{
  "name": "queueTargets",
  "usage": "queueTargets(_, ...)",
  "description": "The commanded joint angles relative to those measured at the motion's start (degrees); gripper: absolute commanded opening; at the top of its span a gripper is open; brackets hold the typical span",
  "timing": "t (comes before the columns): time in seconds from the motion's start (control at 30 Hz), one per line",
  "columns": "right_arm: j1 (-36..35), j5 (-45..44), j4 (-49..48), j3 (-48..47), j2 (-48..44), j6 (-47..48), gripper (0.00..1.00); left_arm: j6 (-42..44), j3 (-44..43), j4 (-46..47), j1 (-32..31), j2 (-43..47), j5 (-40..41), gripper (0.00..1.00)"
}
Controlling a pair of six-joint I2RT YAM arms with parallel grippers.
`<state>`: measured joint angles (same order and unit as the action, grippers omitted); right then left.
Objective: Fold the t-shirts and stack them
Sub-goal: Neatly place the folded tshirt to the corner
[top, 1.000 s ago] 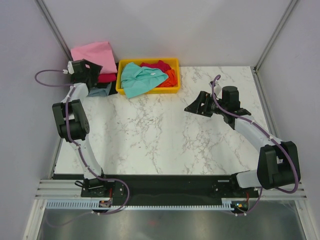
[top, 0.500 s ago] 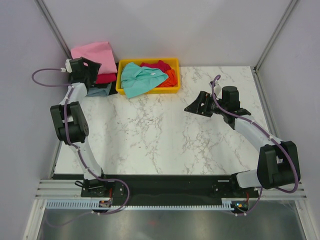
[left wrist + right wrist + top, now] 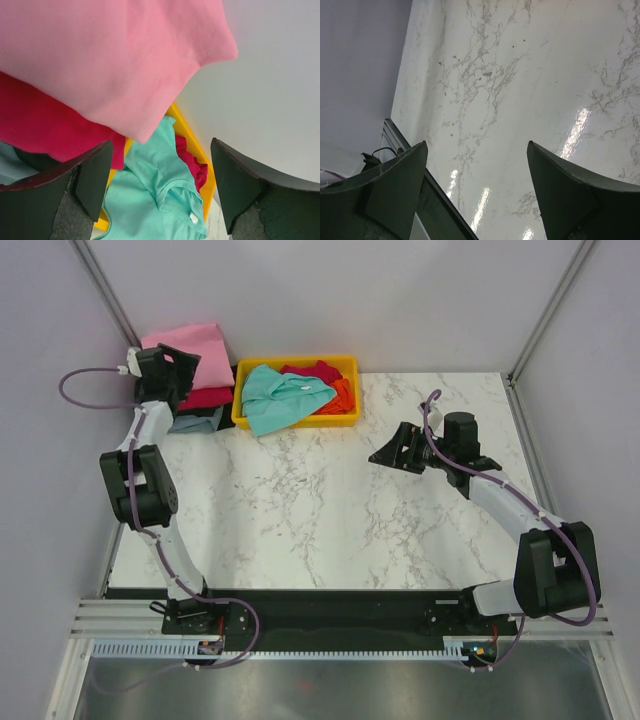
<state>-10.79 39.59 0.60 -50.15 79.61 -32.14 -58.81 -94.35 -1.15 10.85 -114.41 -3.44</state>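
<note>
T-shirts (image 3: 285, 398) lie past the glossy, grey-veined marble bench (image 3: 320, 510) where the right jaws hang open: soft crumpled ones in a yellow plastic tray (image 3: 335, 421), a folded pink tee (image 3: 190, 343) atop a crimson one (image 3: 212, 396) under the open left jaws, by plain pale walls (image 3: 350, 290).

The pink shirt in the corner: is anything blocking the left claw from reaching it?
Nothing visible does. The left claw hangs open close to the pink shirt, which lies uncovered on top of a crimson shirt. Nothing sits between claw and shirt.
</note>
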Motion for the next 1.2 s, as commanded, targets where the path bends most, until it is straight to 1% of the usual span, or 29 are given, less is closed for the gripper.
queueTargets(0.0,-0.2,0.3,-2.3,-0.7,0.5,0.4,0.89,0.7,-4.4,1.5,-0.1,-4.3,1.8,0.86)
queueTargets(0.17,-0.2,0.2,-2.3,-0.7,0.9,0.4,0.89,1.8,-8.2,1.5,-0.1,-8.9,2.1,0.85)
queueTargets(0.23,-0.2,0.2,-2.3,-0.7,1.4,0.4,0.89,1.7,-9.0,0.0,-0.1,-9.6,1.6,0.85)
queueTargets(0.4,-0.2,0.2,-2.3,-0.7,1.8,0.4,0.89,1.4,-5.0,0.9,-0.2,-8.0,1.9,0.85)
queueTargets(0.43,-0.2,0.2,-2.3,-0.7,1.9,0.3,0.89,1.5,-4.4,2.5,-0.1,-7.7,1.9,0.85)
queueTargets(0.57,-0.3,0.3,-2.3,-0.7,1.9,0.3,0.89,2.0,-3.4,3.0,0.0,-7.4,2.6,0.85)
queueTargets(0.8,-0.4,0.3,-2.3,-0.6,2.0,0.4,0.89,1.6,-5.8,3.1,0.1,-10.2,3.3,0.84)
queueTargets(0.83,-0.5,0.2,-2.3,-0.6,2.0,0.4,0.89,1.5,-6.1,3.2,0.0,-10.6,4.6,0.84)
queueTargets(1.03,-0.6,0.2,-2.3,-0.6,2.6,0.4,0.89,1.3,-9.6,4.3,0.0,-13.0,6.1,0.81)
queueTargets(1.17,-0.7,0.2,-2.3,-0.7,2.8,0.5,0.89,0.8,-12.2,4.7,0.0,-15.0,5.8,0.79)
